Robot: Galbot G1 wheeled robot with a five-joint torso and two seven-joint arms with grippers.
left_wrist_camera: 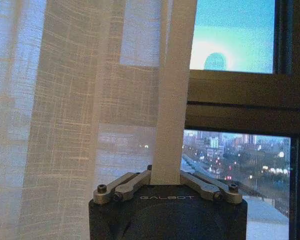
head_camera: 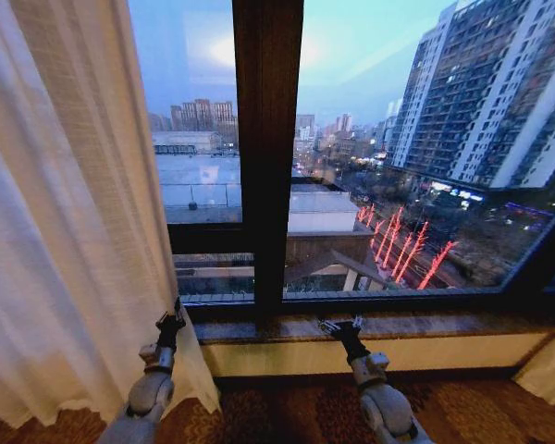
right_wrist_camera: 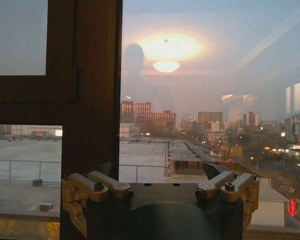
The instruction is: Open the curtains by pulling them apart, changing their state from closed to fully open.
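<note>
The left curtain (head_camera: 65, 213) hangs bunched at the left of the frame, clear of most of the window (head_camera: 370, 157). The left hand (head_camera: 170, 326), lower left, grips its hem edge. The right hand (head_camera: 342, 326), lower centre by the sill (head_camera: 444, 326), is spread open and empty. A curtain corner (head_camera: 548, 370) shows lower right. Opening looks nearly finished; next, probably release the fabric.
</note>
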